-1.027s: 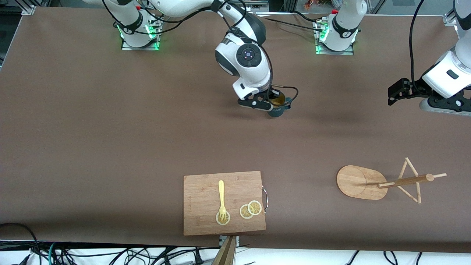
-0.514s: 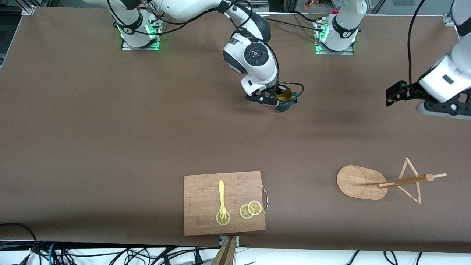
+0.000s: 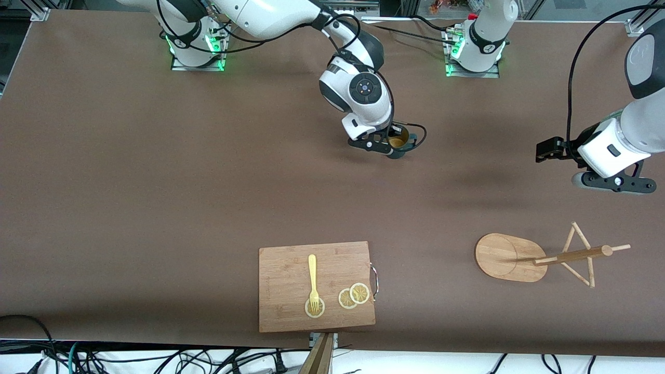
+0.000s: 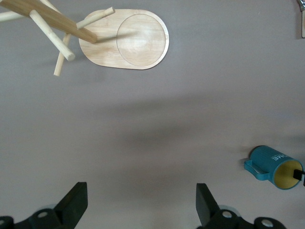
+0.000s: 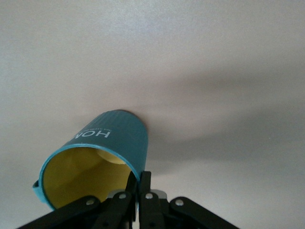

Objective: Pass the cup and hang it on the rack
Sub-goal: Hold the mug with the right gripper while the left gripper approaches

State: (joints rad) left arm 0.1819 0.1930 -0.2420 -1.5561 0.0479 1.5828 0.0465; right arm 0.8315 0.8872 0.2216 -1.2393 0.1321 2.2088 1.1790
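The cup (image 3: 400,142), teal-blue with a yellow inside, stands on the table near its middle. My right gripper (image 3: 390,145) is shut on its rim. In the right wrist view the fingertips (image 5: 142,183) pinch the wall of the cup (image 5: 112,140), one inside and one outside. My left gripper (image 3: 612,183) hovers open and empty over the table at the left arm's end, its fingers (image 4: 76,200) wide apart. From there the cup (image 4: 271,164) shows well off to one side. The rack (image 3: 511,257) stands nearer the front camera than the left gripper, with thin pegs on its post (image 4: 47,19).
A wooden cutting board (image 3: 283,283) lies at the table's front edge with a yellow fork (image 3: 312,278) and lemon slices (image 3: 354,296) on it. A black cable (image 3: 420,136) loops beside the held cup. The rack's oval base (image 4: 128,40) lies flat on the brown table.
The right gripper has carried the cup toward the left arm's end of the table. The left arm has come down lower over the table, still open.
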